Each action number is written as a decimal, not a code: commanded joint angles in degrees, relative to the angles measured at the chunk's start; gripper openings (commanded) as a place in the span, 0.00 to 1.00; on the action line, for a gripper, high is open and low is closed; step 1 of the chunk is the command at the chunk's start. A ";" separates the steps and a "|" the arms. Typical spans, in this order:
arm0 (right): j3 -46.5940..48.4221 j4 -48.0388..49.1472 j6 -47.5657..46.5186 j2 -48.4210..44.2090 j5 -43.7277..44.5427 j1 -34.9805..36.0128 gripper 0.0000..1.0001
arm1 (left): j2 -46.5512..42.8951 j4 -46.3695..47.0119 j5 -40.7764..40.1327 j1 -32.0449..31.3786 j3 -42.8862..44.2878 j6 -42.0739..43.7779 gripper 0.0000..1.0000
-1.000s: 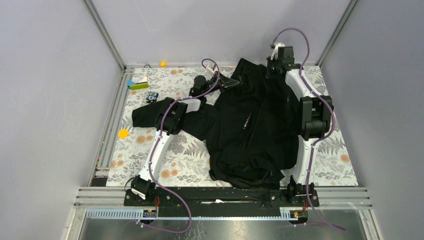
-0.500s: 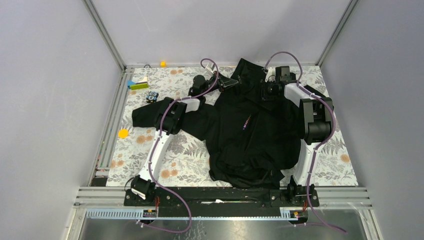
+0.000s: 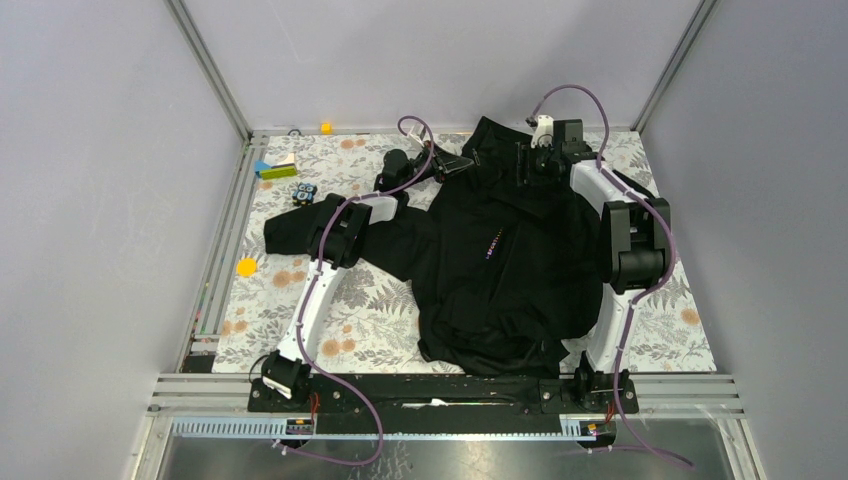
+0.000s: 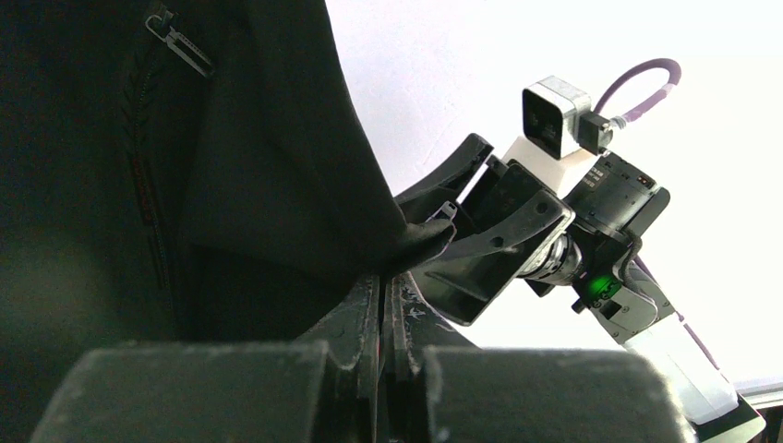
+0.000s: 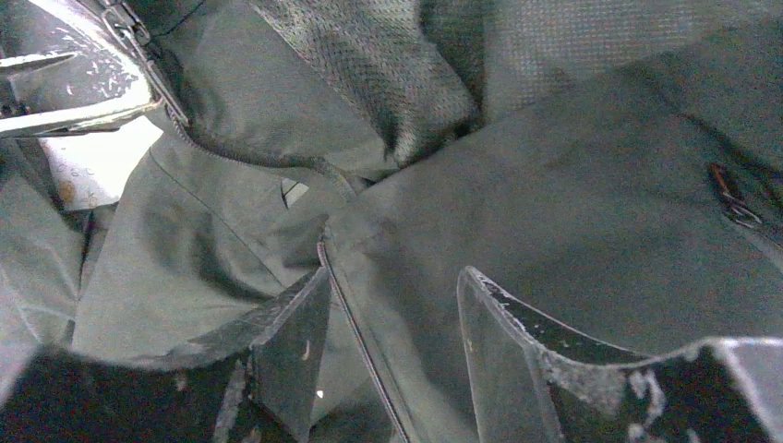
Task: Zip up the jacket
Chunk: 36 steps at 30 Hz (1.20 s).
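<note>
Black jacket [image 3: 500,270] spread over the middle of the table [image 3: 370,320], one sleeve [image 3: 295,228] trailing off its left side, hem toward the arm bases and collar at the far end. A short row of tiny coloured marks [image 3: 492,243] sits on its chest. The cloth is judged soft, light and limp. It will bunch and slide rather than resist a pull, so the zip should run only if the fabric beside the track is held taut while the slider's small tab is pinched (the slider itself can be picked out in the right wrist view). Left arm: reaches long and low across the sleeve to the left side of the jacket's collar. The left gripper [image 4: 382,300] has its fingers pressed together, with a fold of the jacket's edge caught between them. Right arm: rises along the jacket's right side, elbow high, forearm bent back inward to the right side of the collar, near the left gripper but apart from it. The right gripper [image 5: 392,275] points down into the cloth with its fingers spread wide, grasping nothing, and straddles a dark line [image 5: 355,323] that may be a seam or the zip track.
</note>
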 commanded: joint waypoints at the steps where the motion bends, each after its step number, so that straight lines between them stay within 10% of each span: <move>1: 3.58 1.07 -0.35 3.60 1.81 3.34 0.62 | -1.80 2.66 -0.52 -0.02 0.90 0.24 0.00; 30: 9.54 -5.46 -3.31 12.82 12.91 7.52 0.55 | -1.58 3.27 -0.11 0.05 1.23 -0.30 0.00; 36: 12.26 -7.73 -3.76 14.13 14.48 8.82 0.34 | -1.63 3.60 -0.08 0.14 1.23 -0.64 0.00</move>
